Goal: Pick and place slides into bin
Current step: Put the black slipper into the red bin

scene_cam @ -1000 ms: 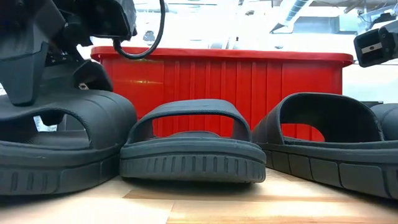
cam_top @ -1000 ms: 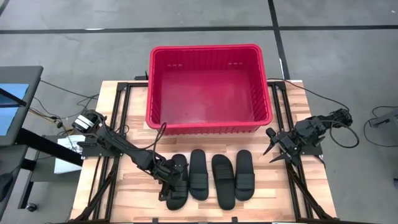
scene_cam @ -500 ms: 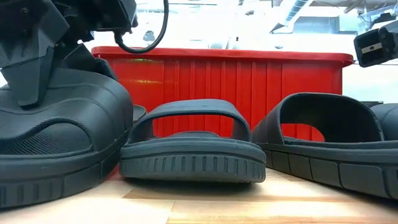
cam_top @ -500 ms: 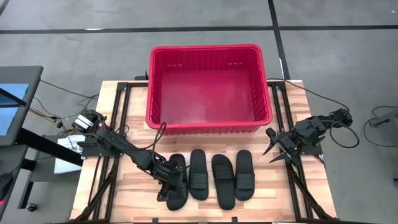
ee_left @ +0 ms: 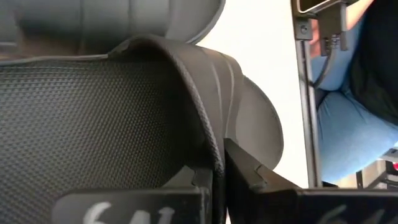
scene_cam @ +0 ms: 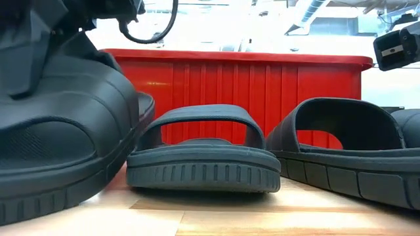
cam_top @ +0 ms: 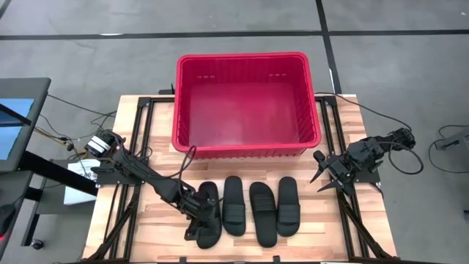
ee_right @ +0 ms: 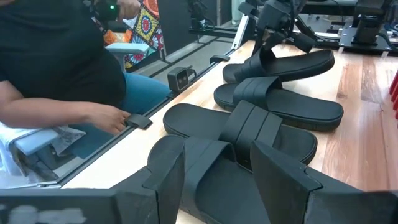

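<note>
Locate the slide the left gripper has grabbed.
High view: the leftmost slide of the row of four, front left of the table, below the bin, with the left gripper shut on its strap.

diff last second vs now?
The left gripper has shut on the strap of the leftmost slide, and in the low view that slide has tipped up, its far side now lifted off the table. The other three slides, the empty bin and the open right gripper, waiting at the table's right edge, have not moved.
</note>
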Controlling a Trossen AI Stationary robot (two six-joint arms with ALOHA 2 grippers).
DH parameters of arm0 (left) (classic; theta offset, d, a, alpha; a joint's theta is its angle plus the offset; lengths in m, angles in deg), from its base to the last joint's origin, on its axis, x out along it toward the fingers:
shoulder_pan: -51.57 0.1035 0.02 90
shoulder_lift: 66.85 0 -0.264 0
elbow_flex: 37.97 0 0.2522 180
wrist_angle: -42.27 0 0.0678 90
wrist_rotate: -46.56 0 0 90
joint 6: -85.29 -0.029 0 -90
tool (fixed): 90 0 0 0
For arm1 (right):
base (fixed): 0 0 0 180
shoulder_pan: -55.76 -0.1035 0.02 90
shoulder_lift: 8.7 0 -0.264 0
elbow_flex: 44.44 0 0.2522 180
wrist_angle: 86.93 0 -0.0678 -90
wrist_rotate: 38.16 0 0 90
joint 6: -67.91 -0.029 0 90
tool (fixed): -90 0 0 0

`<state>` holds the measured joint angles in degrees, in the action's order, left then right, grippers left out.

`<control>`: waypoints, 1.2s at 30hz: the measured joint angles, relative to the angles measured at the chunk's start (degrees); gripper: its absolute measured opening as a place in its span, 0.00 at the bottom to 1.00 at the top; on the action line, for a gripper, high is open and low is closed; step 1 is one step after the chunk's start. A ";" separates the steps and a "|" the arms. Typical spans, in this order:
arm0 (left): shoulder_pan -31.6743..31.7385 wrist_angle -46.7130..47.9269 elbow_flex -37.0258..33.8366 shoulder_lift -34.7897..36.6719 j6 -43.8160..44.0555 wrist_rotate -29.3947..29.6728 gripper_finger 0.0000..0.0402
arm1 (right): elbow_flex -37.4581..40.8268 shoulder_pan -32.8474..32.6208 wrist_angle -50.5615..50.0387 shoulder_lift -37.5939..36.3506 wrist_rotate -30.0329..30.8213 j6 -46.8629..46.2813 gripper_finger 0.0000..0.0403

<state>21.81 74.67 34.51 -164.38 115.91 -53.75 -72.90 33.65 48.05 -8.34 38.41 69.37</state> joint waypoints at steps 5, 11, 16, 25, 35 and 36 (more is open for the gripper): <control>-0.33 6.36 4.94 -0.12 -1.71 0.68 0.00 | 0.00 0.01 0.00 0.00 0.00 0.01 0.43; -0.61 12.56 10.01 -0.12 -2.17 1.79 0.00 | 0.00 0.02 0.00 0.00 0.00 0.00 0.43; -0.70 15.63 13.20 -0.10 -2.67 1.78 0.00 | 0.00 0.02 0.00 0.00 0.00 0.00 0.43; -0.68 24.11 20.59 -0.03 -4.85 2.61 0.00 | 0.00 0.01 0.00 0.00 0.00 0.00 0.43; -0.04 35.37 30.25 0.03 -9.38 6.07 0.00 | 0.00 0.02 0.00 0.00 0.00 0.00 0.43; 0.14 36.74 31.28 0.03 -9.94 6.45 0.00 | 0.00 0.02 0.00 0.00 0.00 0.01 0.43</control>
<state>21.95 111.41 65.79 -164.35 105.97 -47.30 -72.90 33.68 48.05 -8.34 38.41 69.38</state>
